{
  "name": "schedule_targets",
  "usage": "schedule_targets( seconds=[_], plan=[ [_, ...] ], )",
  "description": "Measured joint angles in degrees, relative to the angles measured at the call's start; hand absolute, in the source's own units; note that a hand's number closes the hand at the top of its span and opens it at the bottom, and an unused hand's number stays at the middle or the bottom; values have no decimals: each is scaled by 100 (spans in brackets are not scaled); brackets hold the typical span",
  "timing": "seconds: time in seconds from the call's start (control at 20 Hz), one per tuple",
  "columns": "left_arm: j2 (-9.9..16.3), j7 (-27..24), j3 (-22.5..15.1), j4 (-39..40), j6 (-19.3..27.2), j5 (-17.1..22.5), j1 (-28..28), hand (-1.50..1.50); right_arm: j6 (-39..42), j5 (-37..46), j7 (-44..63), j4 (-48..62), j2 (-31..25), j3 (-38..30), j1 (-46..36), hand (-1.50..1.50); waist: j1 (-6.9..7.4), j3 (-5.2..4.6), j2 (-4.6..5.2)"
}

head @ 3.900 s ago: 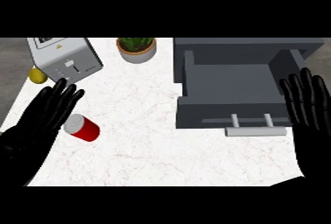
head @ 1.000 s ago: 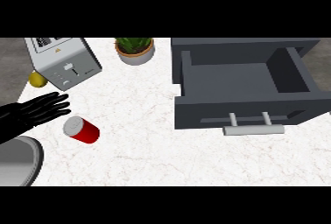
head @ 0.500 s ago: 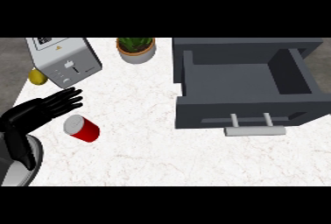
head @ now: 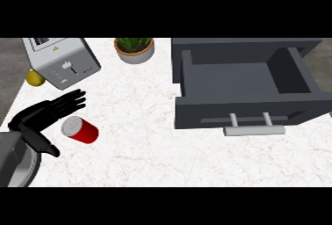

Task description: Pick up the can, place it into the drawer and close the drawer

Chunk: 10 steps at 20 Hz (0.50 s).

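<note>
The left hand point(head: 47, 115) lies released at nine o'clock on the counter point(head: 149, 145), fingers straight toward one o'clock, thumb spread below. Just beside its palm stands the red can point(head: 80, 130), upright, apparently untouched. It should be light, rigid, smooth and prone to tipping, so take it across the curved wall, mid-length. The open drawer point(head: 243, 83) waits at two o'clock; right hand unseen

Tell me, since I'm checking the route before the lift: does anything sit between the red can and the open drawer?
Nothing visible does. Bare counter lies between the can and the open drawer; the toaster and potted plant stand farther back, off the path.
</note>
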Motion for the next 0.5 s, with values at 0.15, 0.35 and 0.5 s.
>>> schedule_targets(
  seconds=[0.15, 0.35, 0.5],
  plan=[
    [-39, -359, -119, 295, 207, -374, -69, -150, 28, 52, -7, 91, -18, -19, -109, -150, 1, 6, 3],
    [-71, -739, -278, 638, 433, -689, -94, -150, 132, 62, -44, 75, 45, -41, -57, -150, -19, -1, 12],
    [-73, -916, -347, 922, 555, -812, -180, -150, 178, 24, -66, 144, 16, -127, -98, -150, -19, -2, 12]
  ],
)
